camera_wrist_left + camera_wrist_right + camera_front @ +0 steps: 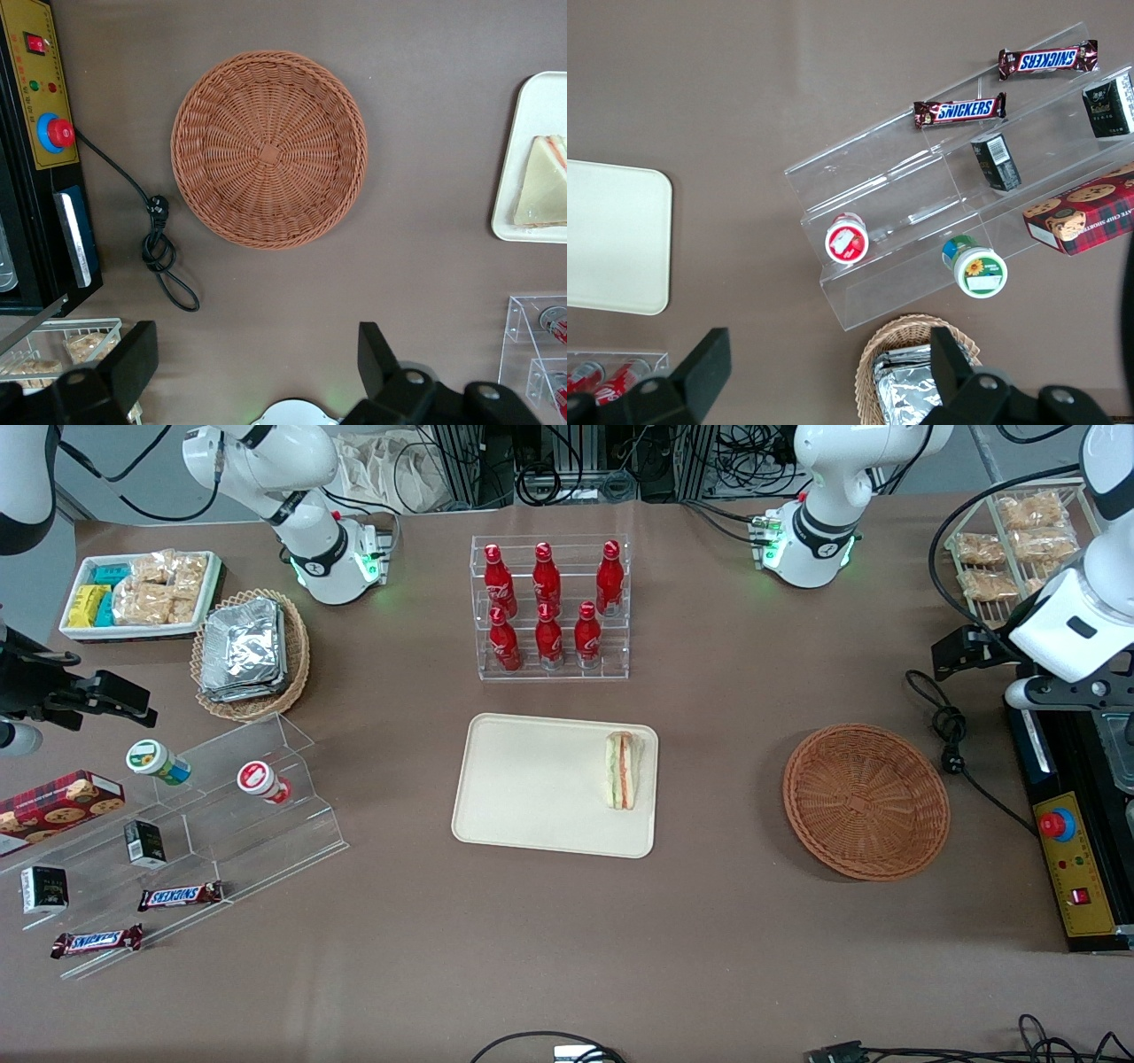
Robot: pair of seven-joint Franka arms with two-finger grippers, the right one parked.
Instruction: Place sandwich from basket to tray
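Note:
The sandwich (622, 771) lies on the cream tray (532, 797), by the rim nearest the basket. It also shows in the left wrist view (542, 181) on the tray's edge (530, 115). The reddish-brown wicker basket (866, 802) is empty and sits on the table beside the tray, toward the working arm's end; the left wrist view shows its bare inside (268, 149). My left gripper (955, 655) hangs high above the table, farther from the front camera than the basket and clear of it. Its fingers (133, 359) are spread wide with nothing between them.
A clear rack of red bottles (549, 607) stands farther back than the tray. A black control box (1072, 850) and a coiled cable (950, 735) lie beside the basket. A wire rack of snack packets (1010, 549) is near the working arm. A clear stand (204, 824) with snacks is at the parked arm's end.

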